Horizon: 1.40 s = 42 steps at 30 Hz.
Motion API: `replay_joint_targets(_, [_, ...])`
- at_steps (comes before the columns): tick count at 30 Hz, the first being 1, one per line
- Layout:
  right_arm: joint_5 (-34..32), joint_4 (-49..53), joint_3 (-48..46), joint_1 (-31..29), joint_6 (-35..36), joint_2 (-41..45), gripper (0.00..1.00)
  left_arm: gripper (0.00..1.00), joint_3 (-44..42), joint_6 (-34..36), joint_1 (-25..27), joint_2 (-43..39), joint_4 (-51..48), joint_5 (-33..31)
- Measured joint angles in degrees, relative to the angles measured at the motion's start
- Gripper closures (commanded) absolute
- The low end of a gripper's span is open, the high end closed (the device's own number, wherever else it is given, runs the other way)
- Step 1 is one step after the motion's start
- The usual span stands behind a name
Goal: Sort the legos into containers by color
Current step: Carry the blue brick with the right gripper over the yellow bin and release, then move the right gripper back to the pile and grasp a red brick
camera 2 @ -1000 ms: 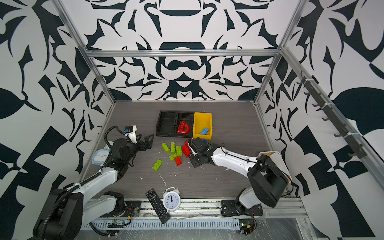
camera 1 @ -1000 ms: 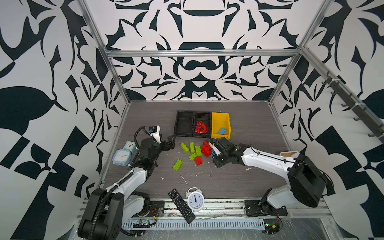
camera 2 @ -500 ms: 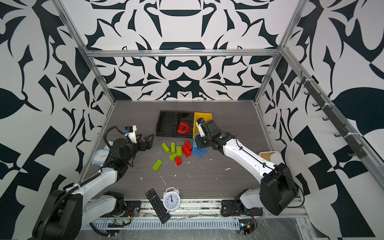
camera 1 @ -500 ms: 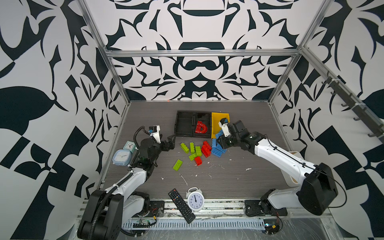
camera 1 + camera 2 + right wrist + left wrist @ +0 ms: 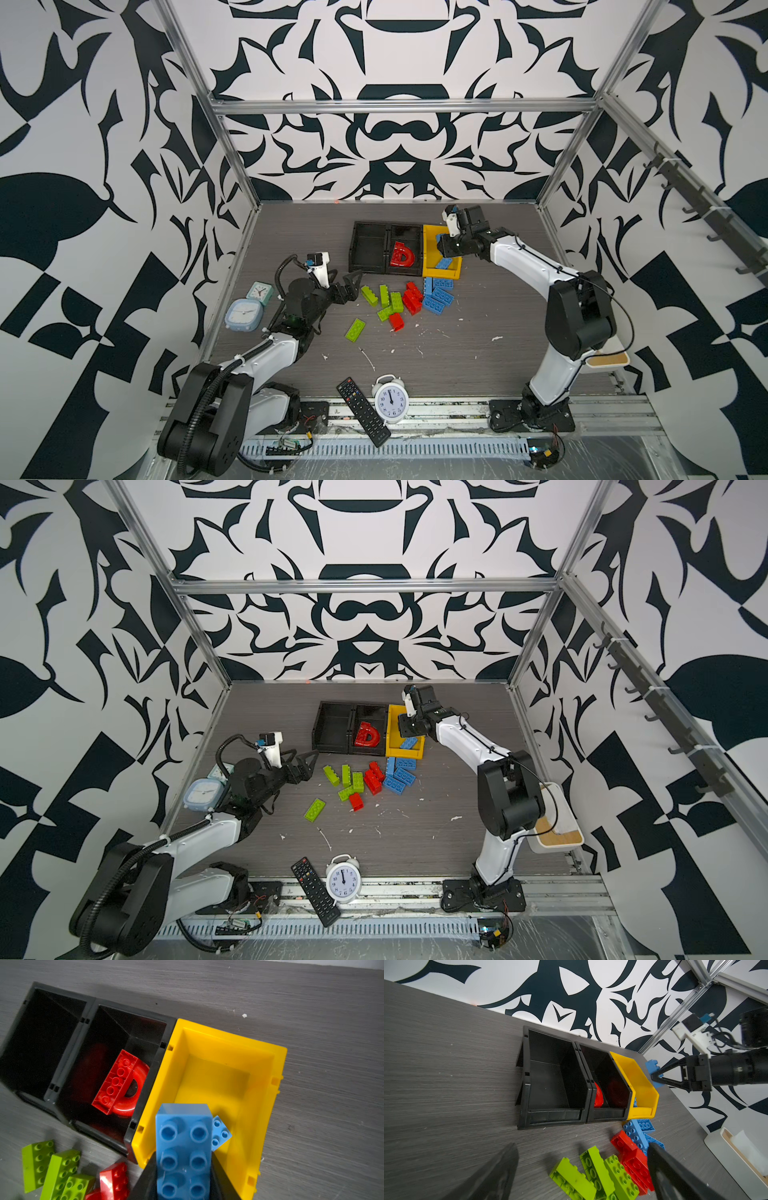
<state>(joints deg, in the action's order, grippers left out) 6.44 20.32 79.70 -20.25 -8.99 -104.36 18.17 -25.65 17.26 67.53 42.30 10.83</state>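
We see the blue brick (image 5: 184, 1147) and the red arch (image 5: 116, 1082) as smooth, glossy plastic, the yellow bin (image 5: 228, 1047) as smooth plastic with a soft sheen, the black bins (image 5: 69, 1047) as shiny dark plastic, and the surface (image 5: 322, 1022) as matt, finely lined grey wood grain.

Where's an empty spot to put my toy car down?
Biggest bare patch: grey tabletop between the pile of lime, red and blue plastic bricks and the white right arm. Another lies left of the empty black plastic bin, toward the back wall. Crowded: around the pile, and the front edge by the black remote and white round alarm clock.
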Motion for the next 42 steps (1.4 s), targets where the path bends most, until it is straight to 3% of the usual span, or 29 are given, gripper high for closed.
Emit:
replay_joint_targets(8, [0.4,-0.2,3.7,0.5,0.2,-5.6,0.62,0.01,-0.3,0.8,0.0,-2.7,-1.8,-0.4])
replay_joint_targets(12, [0.3,-0.2,3.7,0.6,-0.1,-6.2,0.41,0.01,-0.3,2.2,0.0,-3.7,-2.5,0.0])
replay_joint_targets(13, [0.2,-0.2,3.7,0.7,-0.1,-6.2,0.39,0.01,-0.3,2.6,0.0,-3.8,-2.8,0.0])
replay_joint_targets(20, [-0.2,-0.3,3.2,0.7,0.4,-4.6,0.41,0.01,-0.3,3.7,0.0,-3.8,-4.8,0.0])
replay_joint_targets(24, [-0.4,-0.4,-1.6,-0.5,0.4,2.6,0.41,0.01,-0.3,3.9,0.0,-3.8,-5.1,-0.1])
replay_joint_targets(31, [-4.9,-0.2,-9.3,-13.2,0.5,16.7,0.41,0.01,-0.3,4.1,0.0,-4.2,-6.0,-0.2])
replay_joint_targets(36, [-8.1,2.1,-10.7,-21.2,0.1,16.8,0.41,0.01,-0.3,4.1,0.0,-4.5,-6.5,-0.4])
replay_joint_targets(42, [-10.9,3.5,-11.4,-22.4,-0.5,13.0,0.42,0.01,-0.3,4.0,0.0,-4.5,-6.6,-0.4])
